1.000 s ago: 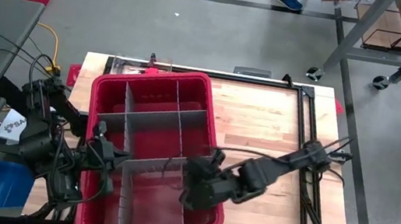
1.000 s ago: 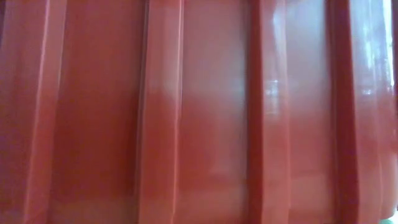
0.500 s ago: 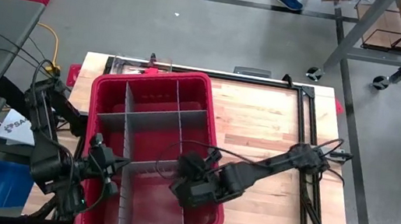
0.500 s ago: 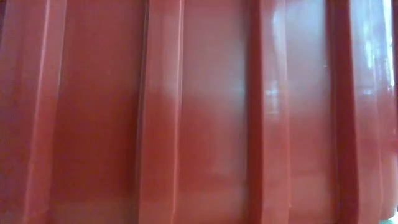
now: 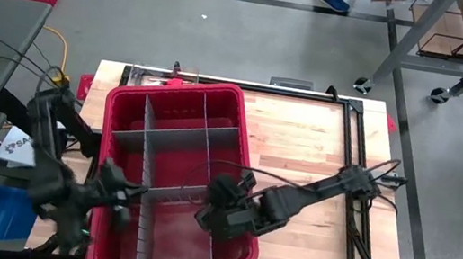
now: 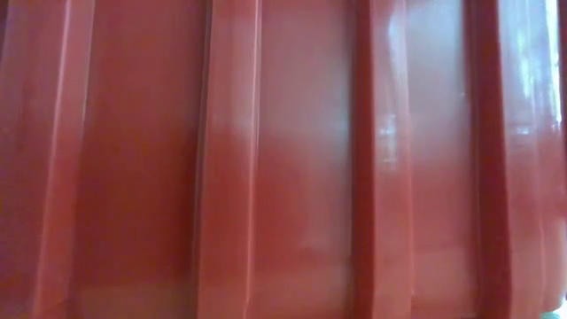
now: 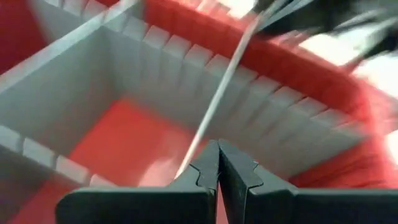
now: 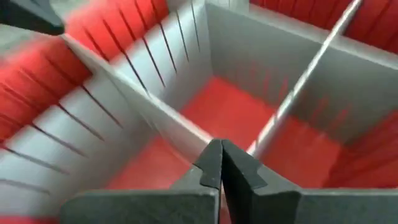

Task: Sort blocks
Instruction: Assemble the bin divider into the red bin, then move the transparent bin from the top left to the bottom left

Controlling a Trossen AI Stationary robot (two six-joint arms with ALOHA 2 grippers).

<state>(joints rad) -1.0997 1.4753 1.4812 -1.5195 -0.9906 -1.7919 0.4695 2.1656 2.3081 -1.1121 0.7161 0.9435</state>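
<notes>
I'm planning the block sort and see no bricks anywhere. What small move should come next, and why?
Probably lift both arms clear of the red bin. Its compartments between the grey dividers look empty, and the left tool and right tool hang shut over them, holding nothing. The low view is blocked by the bin wall, so rising would help search for blocks.
</notes>
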